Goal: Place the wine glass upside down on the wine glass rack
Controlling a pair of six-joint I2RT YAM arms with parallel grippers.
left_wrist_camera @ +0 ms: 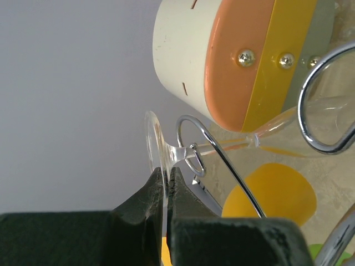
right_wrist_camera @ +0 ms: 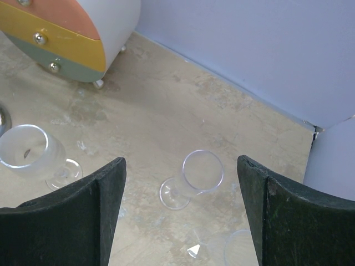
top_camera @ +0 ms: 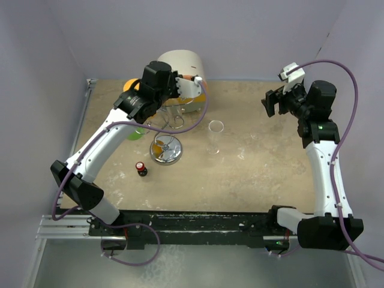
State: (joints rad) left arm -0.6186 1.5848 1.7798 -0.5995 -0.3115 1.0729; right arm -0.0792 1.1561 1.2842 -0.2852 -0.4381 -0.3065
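In the left wrist view, my left gripper is shut on the thin round foot of a clear wine glass, which lies sideways. Its stem runs to the right past a curled wire arm of the wine glass rack, and its bowl sits by another wire loop at the right edge. From above, the left gripper hangs over the silver rack and its shiny round base. My right gripper is raised at the right, open and with nothing in it. In its own view the right gripper looks down on the table.
A white-and-orange drum stands at the back, just behind the rack. An upright clear glass stands right of the rack, and two show below the right gripper. A small red-capped bottle sits near the rack base. Walls enclose the table.
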